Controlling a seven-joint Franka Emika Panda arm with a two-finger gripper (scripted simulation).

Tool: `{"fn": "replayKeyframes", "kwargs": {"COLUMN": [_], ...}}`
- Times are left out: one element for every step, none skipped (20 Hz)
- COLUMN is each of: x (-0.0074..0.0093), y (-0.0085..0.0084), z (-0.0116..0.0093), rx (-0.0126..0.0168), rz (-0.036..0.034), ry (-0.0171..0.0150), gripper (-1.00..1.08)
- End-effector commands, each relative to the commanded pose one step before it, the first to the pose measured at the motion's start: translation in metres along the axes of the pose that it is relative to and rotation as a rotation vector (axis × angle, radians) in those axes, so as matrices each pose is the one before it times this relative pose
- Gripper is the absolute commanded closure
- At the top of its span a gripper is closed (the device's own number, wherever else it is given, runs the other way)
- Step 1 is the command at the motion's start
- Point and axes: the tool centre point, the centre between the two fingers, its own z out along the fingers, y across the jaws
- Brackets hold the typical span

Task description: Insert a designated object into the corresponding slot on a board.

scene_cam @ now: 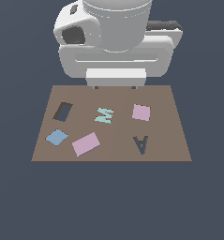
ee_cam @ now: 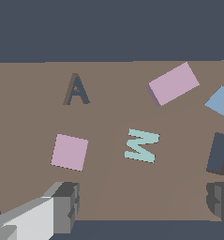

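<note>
The end effector (ee_cam: 141,206) hangs above the board's far edge with its fingers (ee_cam: 62,206) spread wide, holding nothing and touching nothing. The board (scene_cam: 165,140) lies flat. The pale pink oblong tile (scene_cam: 85,143) rests on it, tilted, near the front edge toward the exterior view's left, just beside the blue tile (scene_cam: 56,137) and apart from it. The slot (scene_cam: 63,111), a dark tilted oblong cut-out, sits farther back on that same side with nothing in it. A mint letter M (scene_cam: 104,115) lies mid-board, a pink square tile (scene_cam: 141,112) lies toward the exterior view's right, and the letter A cut-out (scene_cam: 140,144) lies in front of that tile.
</note>
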Motion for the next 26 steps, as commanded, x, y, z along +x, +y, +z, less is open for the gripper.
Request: {"fn": "replayKeyframes", "kwargs": {"x": [0.0,0.00009,0.00028,0.00047,0.00066,0.00085,0.00104,0.00123,0.00143,0.00162,0.00183,0.00203,0.00224,0.00246,0.00267,0.0029,0.00313,0.00337,0.00361,0.00386,0.00412,0.00438,0.00465,0.00493,0.00522,0.00552], "y": [0.00001,0.0,0.00001,0.00006,0.00008,0.00009,0.00013,0.00012,0.00016,0.00019,0.00021,0.00024,0.00026,0.0003,0.00032,0.00037,0.00039,0.00043,0.00047,0.0005,0.00055,0.0006,0.00064,0.00069,0.00075,0.00081], "z": [0.0,0.00008,0.00026,0.00044,0.00061,0.00079,0.00097,0.00115,0.00133,0.00152,0.0017,0.00189,0.00209,0.00228,0.00248,0.00269,0.0029,0.00311,0.00333,0.00355,0.00378,0.00401,0.00425,0.00449,0.00474,0.00499], "rx": [0.0,-0.00003,-0.00003,-0.00005,-0.00007,-0.00009,-0.00011,-0.00013,-0.00015,-0.00017,-0.00019,-0.00021,-0.00023,-0.00025,-0.00027,-0.00029,-0.00031,-0.00033,-0.00034,-0.00036,-0.00037,-0.00038,-0.00038,-0.00038,-0.00038,-0.00037], "rz": [0.0,0.00069,0.00207,0.00352,0.00493,0.00633,0.00778,0.00919,0.01067,0.01216,0.01365,0.01519,0.01674,0.01835,0.01995,0.02164,0.02332,0.02508,0.02687,0.02869,0.03059,0.03254,0.03453,0.03657,0.03865,0.04079], "ry": [0.0,0.00001,0.00002,0.00003,0.00004,0.00005,0.00006,0.00007,0.00009,0.0001,0.00011,0.00013,0.00014,0.00016,0.00017,0.00019,0.0002,0.00022,0.00024,0.00026,0.00027,0.00029,0.00031,0.00032,0.00033,0.00034], "gripper": [-0.92,-0.92,-0.92,-0.92,-0.92,-0.92,-0.92,-0.92,-0.92,-0.92,-0.92,-0.92,-0.92,-0.92,-0.92,-0.92,-0.92,-0.92,-0.92,-0.92,-0.92,-0.92,-0.92,-0.92,-0.92,-0.92]}}
